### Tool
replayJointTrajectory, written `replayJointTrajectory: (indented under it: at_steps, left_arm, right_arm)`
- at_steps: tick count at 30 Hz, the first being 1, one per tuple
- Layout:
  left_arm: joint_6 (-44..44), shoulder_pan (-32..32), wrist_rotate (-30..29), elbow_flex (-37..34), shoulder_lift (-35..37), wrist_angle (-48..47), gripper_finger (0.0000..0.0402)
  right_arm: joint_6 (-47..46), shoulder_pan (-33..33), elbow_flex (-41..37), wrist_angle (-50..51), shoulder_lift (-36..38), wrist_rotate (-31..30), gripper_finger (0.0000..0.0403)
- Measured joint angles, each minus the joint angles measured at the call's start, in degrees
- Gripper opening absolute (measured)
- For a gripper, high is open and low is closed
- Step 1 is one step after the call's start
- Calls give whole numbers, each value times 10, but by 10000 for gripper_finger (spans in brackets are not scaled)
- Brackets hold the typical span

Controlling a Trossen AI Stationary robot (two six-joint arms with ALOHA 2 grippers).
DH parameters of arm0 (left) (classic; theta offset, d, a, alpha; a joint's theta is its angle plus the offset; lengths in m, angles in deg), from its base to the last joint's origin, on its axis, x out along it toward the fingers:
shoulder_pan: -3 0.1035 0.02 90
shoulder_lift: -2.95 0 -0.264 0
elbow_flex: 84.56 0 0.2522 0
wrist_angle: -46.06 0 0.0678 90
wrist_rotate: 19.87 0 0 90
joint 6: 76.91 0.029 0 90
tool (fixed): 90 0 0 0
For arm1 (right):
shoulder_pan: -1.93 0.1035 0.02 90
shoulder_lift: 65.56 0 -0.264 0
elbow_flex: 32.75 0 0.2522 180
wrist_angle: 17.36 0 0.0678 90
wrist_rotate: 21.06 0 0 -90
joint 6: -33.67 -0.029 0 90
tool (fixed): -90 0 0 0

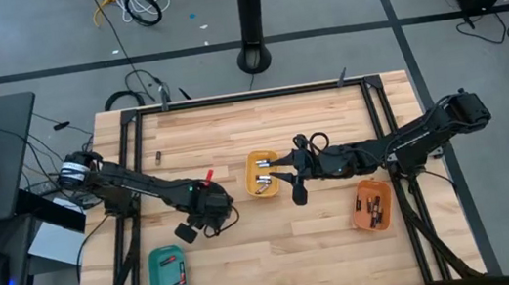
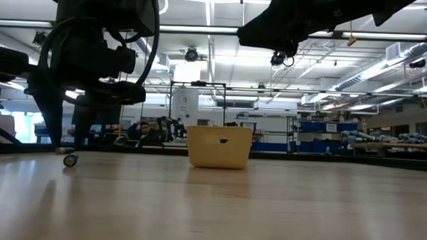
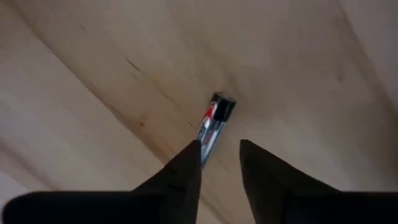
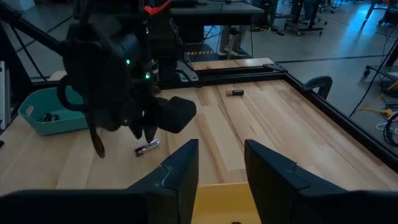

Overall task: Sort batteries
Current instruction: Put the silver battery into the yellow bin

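- Hovering my left gripper (image 3: 219, 155) just above the counter (image 1: 280, 257), fingers parted a little, holding nothing.
- One battery (image 3: 214, 121) lies flat on the wood just past my fingertips (image 3: 191, 152), beside one of them; its wrap is dark and silvery with a red patch, but I cannot read any lettering.
- My right gripper (image 4: 221, 155) hangs over the yellow tray (image 1: 261, 174), fingers apart and empty.
- A second battery (image 1: 159, 157) lies alone near the far left of the counter.
- More batteries sit in the teal tray (image 1: 167, 273) and the orange tray (image 1: 372, 205).
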Motion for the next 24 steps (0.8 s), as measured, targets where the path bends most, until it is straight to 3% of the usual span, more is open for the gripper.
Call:
replayJointTrajectory:
  at_steps: [6,12,24]
  left_arm:
    - [39,0,-39,-22,-2,15,155]
    - [52,0,-72,-39,-2,57,156]
    - [39,-1,-29,-38,-8,67,73]
  right_arm:
    - [-2,0,0,9,0,0,139]
    - [-2,0,0,12,0,0,135]
    - [-2,0,0,12,0,0,133]
